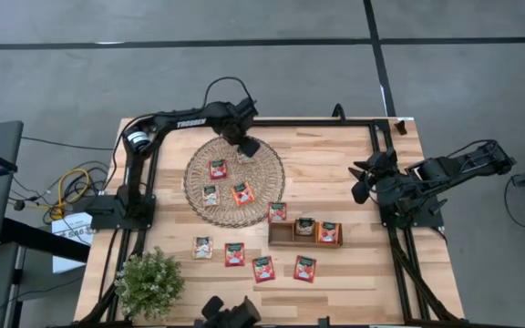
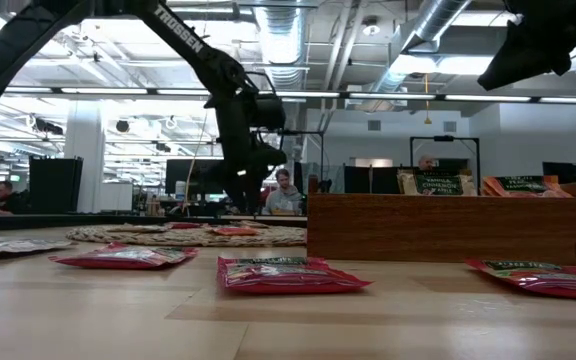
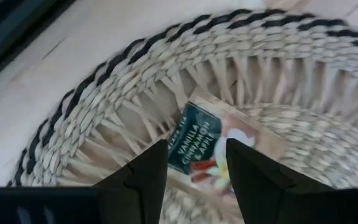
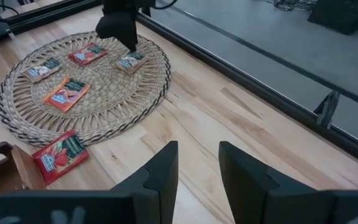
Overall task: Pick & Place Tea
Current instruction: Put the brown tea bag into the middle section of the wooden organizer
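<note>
Pale butcher-block wooden table point(image 1: 335, 164) spreads under me, with grey floor around it and an open office behind, where a seated person point(image 2: 284, 192) shows past the far edge. A large round woven wicker mat with a dark-striped rim point(image 1: 267, 178) lies left of centre. My left gripper point(image 1: 247, 146) hangs over its far edge, fingers point(image 3: 148, 177) apart and holding nothing, and between them I look down on a beige tea sachet printed "vanilla cinnamon apple" point(image 3: 213, 146) lying flat on the weave.

From above, three more sachets rest on the mat: a red one point(image 1: 218, 169), a beige one point(image 1: 211, 195) and an orange one point(image 1: 242, 193). Another red sachet point(image 1: 277, 212) lies just off the mat's near-right rim, beside the narrow brown three-compartment wooden tray point(image 1: 281, 239). The tray's middle and right sections each hold a sachet, beige-dark point(image 1: 305, 227) and orange point(image 1: 328, 232); its left section shows bare wood. Nearer the front edge four sachets lie in a loose row: a beige one point(image 1: 203, 247) and three red ones point(image 1: 234, 254) point(image 1: 263, 268) point(image 1: 304, 268).

My right gripper point(image 1: 368, 179) waits near the table's right edge, well apart from the sachets, its fingers point(image 4: 160, 177) parted over bare wood. A small green potted plant point(image 1: 149, 282) stands at the front-left corner.
</note>
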